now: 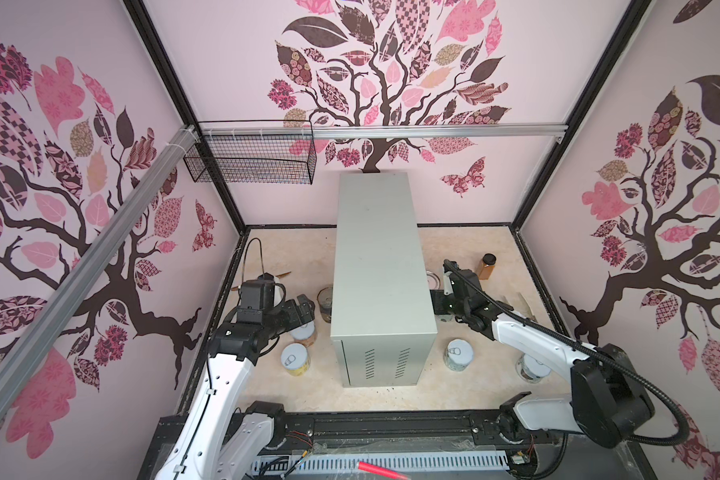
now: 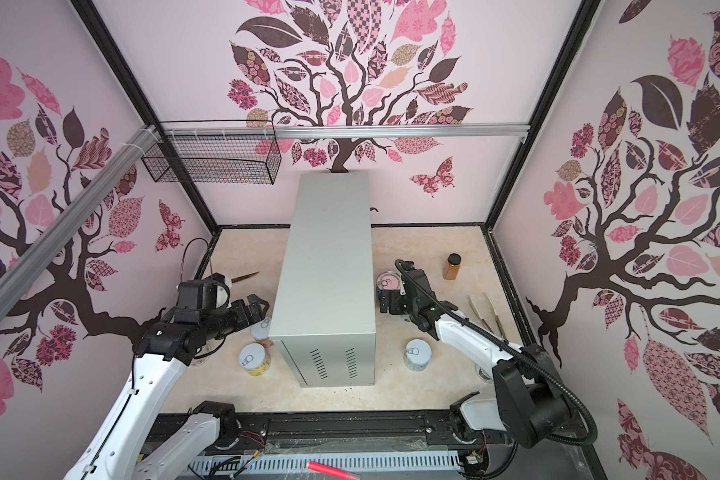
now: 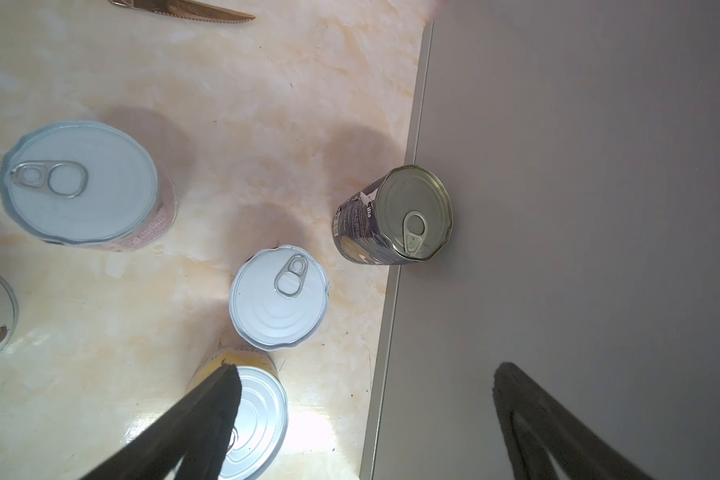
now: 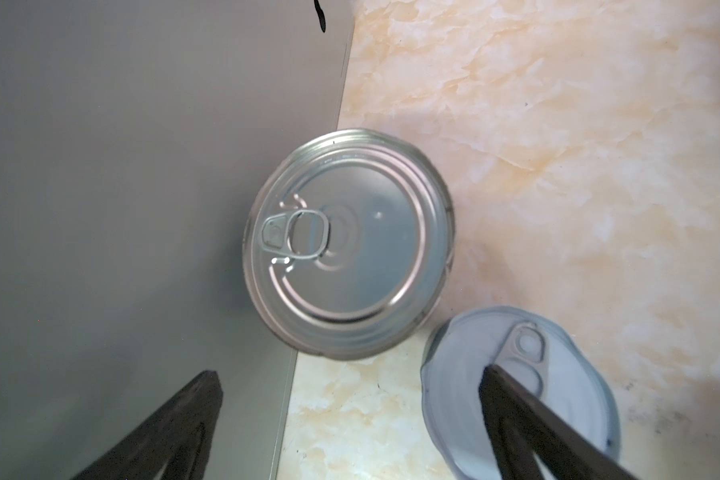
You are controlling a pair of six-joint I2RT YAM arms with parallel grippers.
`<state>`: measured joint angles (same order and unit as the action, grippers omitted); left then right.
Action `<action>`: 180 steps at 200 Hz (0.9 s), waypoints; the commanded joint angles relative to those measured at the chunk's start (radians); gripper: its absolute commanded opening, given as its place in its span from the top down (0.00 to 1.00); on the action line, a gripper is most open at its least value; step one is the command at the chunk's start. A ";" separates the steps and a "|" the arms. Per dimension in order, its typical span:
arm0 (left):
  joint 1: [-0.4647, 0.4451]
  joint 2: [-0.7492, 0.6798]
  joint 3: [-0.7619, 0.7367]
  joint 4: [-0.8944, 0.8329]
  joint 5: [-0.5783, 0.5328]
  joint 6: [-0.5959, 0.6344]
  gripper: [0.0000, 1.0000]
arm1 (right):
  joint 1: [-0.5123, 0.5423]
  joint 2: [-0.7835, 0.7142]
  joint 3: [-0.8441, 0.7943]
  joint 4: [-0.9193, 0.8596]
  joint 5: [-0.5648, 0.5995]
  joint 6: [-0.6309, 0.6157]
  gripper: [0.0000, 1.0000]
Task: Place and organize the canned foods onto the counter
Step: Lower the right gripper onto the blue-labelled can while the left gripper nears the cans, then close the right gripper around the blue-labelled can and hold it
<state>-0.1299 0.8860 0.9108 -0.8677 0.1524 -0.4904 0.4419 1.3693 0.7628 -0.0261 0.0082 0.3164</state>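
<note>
**Canned foods all on the tabletop, both hands released**

The left hand (image 3: pixel 366 365) is spread wide and grasps nothing. One finger (image 3: pixel 200 419) crosses a yellow-labelled can (image 3: pixel 262 415), and the other shows against the grey cabinet (image 3: pixel 578 208). Just past that can stands a white-lidded can (image 3: pixel 279 297). Further out, a tall dark-labelled can (image 3: pixel 391 216) sits close against the cabinet wall. A pink-labelled can (image 3: pixel 84 183) stands well off on the side away from the cabinet.

The right hand (image 4: pixel 350 370) is also released and empty. Ahead of its fingers a silver-lidded can (image 4: pixel 350 245) stands just beside the cabinet. A second white-lidded can (image 4: pixel 516 395) lies under the finger away from the cabinet.

In both top views the hands flank the cabinet. A blue-labelled can (image 1: pixel 458 353) stands back towards the right arm's base, and an amber jar (image 1: pixel 487 266) stands beyond the right hand.
</note>
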 commanded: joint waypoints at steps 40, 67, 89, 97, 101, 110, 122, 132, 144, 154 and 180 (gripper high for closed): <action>-0.005 0.074 0.038 0.072 0.003 0.036 0.02 | 0.006 0.152 0.127 0.058 0.047 -0.015 0.00; -0.004 0.100 0.028 0.095 0.001 0.041 0.02 | 0.006 0.205 0.158 0.058 0.055 -0.019 0.00; -0.005 0.113 0.027 0.096 0.007 0.046 0.02 | 0.006 0.235 0.175 0.065 0.059 -0.020 0.00; -0.005 0.118 0.025 0.096 0.010 0.046 0.02 | 0.006 0.247 0.180 0.066 0.062 -0.020 0.00; -0.004 0.117 0.024 0.096 0.011 0.047 0.02 | 0.006 0.252 0.184 0.067 0.064 -0.019 0.00; -0.004 0.119 0.022 0.097 0.013 0.048 0.02 | 0.006 0.264 0.190 0.069 0.070 -0.021 0.00; -0.005 0.120 0.021 0.095 0.015 0.048 0.02 | 0.005 0.280 0.198 0.071 0.079 -0.022 0.00; -0.004 0.120 0.020 0.095 0.017 0.048 0.02 | 0.005 0.293 0.204 0.070 0.083 -0.023 0.00; -0.004 0.123 0.019 0.095 0.018 0.049 0.02 | 0.005 0.307 0.210 0.071 0.088 -0.026 0.00; -0.003 0.125 0.019 0.095 0.019 0.049 0.02 | 0.006 0.317 0.214 0.072 0.093 -0.027 0.00; -0.002 0.131 0.020 0.098 0.025 0.047 0.02 | 0.005 0.337 0.222 0.075 0.109 -0.035 0.00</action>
<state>-0.1299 1.0115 0.9157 -0.7929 0.1635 -0.4587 0.4431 1.6669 0.9493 0.0422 0.0864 0.2886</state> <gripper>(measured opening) 0.981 0.999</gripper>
